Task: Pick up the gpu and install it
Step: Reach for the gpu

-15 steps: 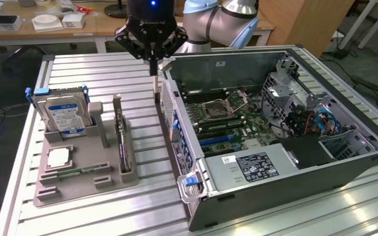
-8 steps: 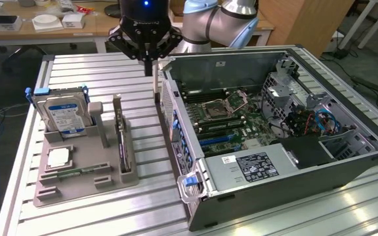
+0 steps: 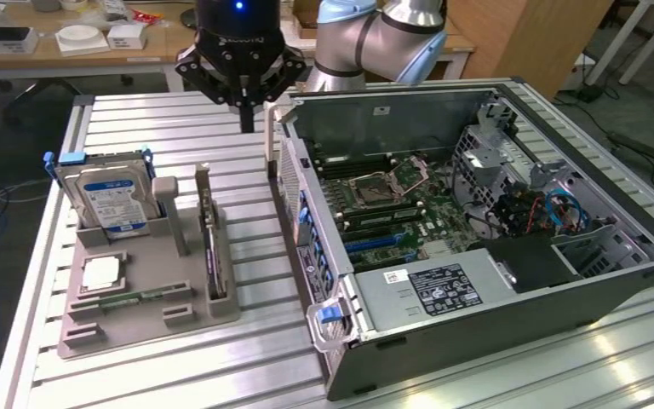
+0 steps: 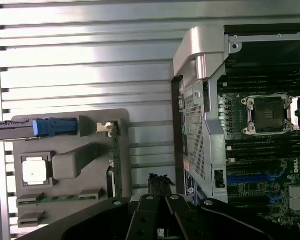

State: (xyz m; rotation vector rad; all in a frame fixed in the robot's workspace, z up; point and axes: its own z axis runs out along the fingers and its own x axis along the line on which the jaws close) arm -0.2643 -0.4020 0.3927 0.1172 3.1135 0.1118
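Exterior view, gripper [image 3: 245,123]: fingers pressed together on nothing, poised above the slatted table [image 3: 157,128] near the computer case's [image 3: 441,349] far corner.
Exterior view, gpu [image 3: 209,234]: stood on edge in a slot of the grey holder [image 3: 134,328]; long axis ran far to near, pale metal end farthest away.
Wrist view, gpu: appeared edge-on as a thin green line, parallel to the case's perforated side wall.
Wrist view, gripper: stood apart from the gpu, between holder and case.
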